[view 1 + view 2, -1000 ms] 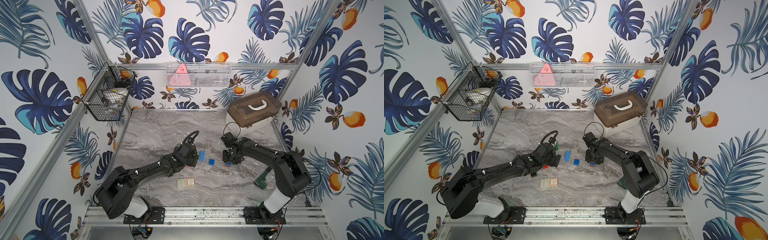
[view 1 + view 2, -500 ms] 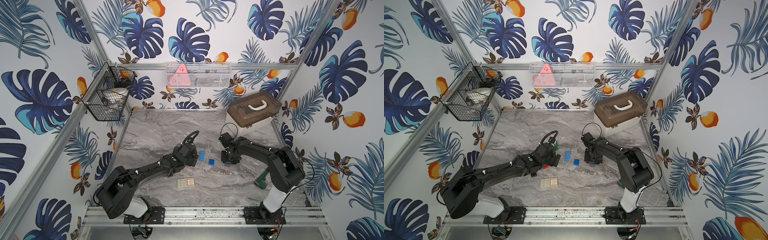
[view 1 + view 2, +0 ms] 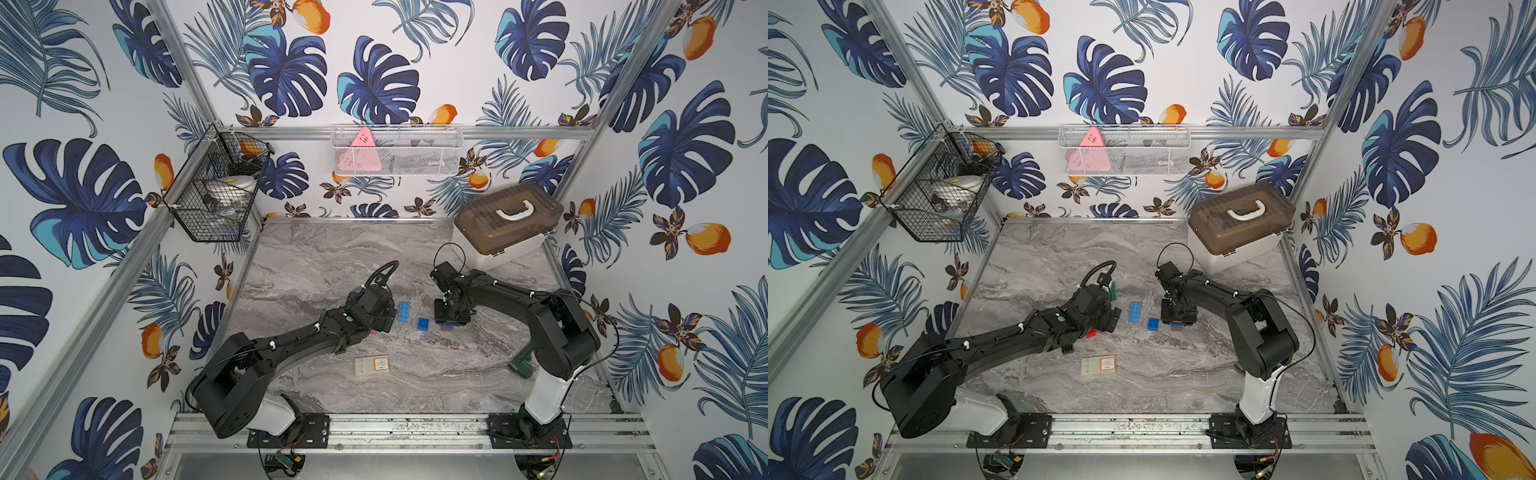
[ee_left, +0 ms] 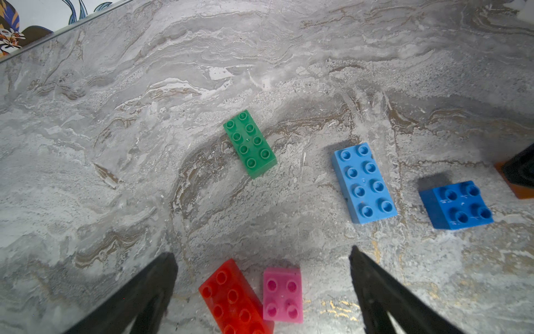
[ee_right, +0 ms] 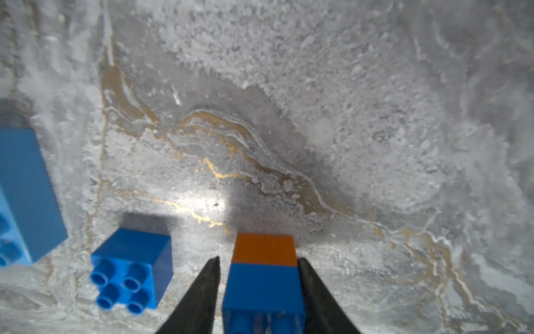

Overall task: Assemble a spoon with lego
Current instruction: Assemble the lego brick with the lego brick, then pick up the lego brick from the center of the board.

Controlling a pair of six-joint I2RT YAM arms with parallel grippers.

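Lower centre I see a squat plastic stack (image 5: 264, 271), orange brick beneath blue; right jaws loosely flank it, left jaws wide.

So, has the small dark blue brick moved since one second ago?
No. In a top view the small dark blue brick still lies beside the long light blue brick, at the same spot relative to the beige box.

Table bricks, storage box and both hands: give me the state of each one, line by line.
orange-and-blue stack, two bricks joined
red brick, loose, studs up
pink brick, loose, studs up
green brick, loose, studs up
light blue brick, loose, studs up
dark blue brick, loose, studs up
left hand, open, empty
right hand, open, jaws either side of the stack
storage box, lid shut
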